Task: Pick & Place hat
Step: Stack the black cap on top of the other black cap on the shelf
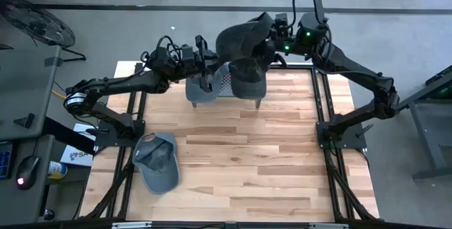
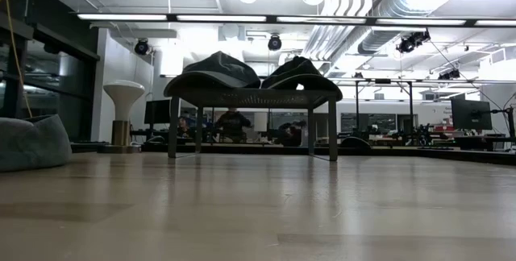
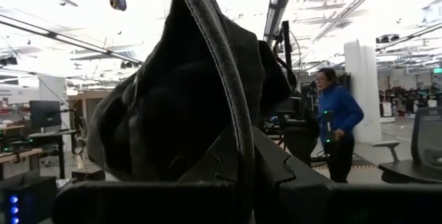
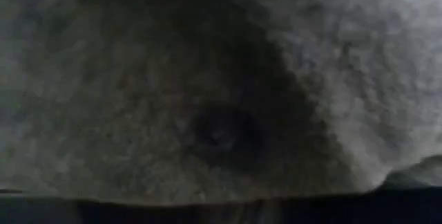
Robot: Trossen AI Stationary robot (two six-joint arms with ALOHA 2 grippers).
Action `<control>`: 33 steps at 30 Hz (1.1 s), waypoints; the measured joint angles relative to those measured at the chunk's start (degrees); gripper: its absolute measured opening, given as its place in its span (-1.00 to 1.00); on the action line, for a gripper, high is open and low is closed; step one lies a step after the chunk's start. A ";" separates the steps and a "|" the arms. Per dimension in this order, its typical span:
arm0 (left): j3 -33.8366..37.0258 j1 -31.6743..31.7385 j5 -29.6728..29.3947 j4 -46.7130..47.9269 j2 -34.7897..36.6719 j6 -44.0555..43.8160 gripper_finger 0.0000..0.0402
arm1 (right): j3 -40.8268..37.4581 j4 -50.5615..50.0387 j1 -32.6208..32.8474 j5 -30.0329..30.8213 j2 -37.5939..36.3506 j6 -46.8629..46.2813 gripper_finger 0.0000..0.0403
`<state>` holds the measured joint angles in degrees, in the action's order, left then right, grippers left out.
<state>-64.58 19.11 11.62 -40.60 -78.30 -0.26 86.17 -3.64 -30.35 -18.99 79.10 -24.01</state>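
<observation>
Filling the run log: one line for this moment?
left gripper: shut on dark hat | right gripper: at same hat | rack: two hats | table: grey hat

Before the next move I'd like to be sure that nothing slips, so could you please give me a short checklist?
1. Raised hat clear of rack: ok.
2. Left end effector shut: ok; whether it grips the raised hat: cannot tell.
3. Right end effector hold on raised hat: cannot tell; fabric fills its view.
4. Two rack hats seated: ok.
5. Loose hat away from both arms: ok.
6. Person beyond table: ok.
</observation>
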 joint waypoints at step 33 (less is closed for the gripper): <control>-0.11 -0.24 -14.57 -0.75 0.24 -5.37 -0.97 | -0.20 -15.15 -1.05 -1.45 -13.41 12.47 -1.00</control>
<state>-64.69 18.87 -2.96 -41.35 -78.06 -5.63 85.97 -18.79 -31.40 -20.44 65.70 -11.54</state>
